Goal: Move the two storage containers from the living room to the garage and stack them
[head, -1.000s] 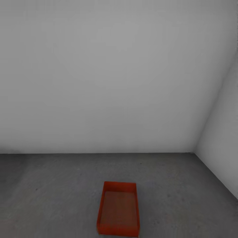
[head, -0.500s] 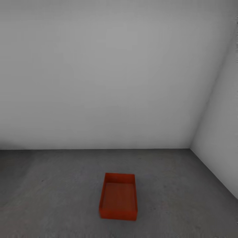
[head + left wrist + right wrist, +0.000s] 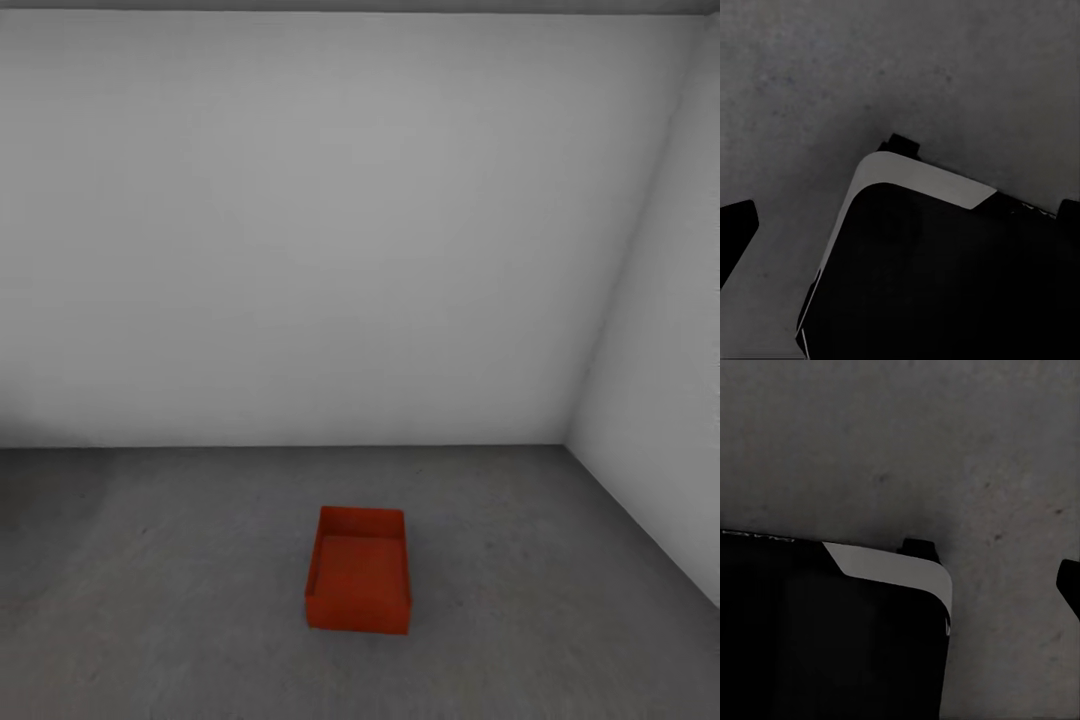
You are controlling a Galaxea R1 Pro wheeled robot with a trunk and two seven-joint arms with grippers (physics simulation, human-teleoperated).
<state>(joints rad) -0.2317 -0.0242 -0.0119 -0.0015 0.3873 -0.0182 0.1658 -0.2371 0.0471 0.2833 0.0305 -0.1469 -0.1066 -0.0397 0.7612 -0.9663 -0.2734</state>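
Head view: one storage container (image 3: 358, 583) sits on the garage floor (image 3: 150, 600) at 6 o'clock, away from the wall corner. Both end effectors are empty. Risk: an off-centre second container could tip when stacked.

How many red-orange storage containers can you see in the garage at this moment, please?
1: a storage container sits on the concrete floor, away from the corner where the white walls meet. Any second one is outside these views.
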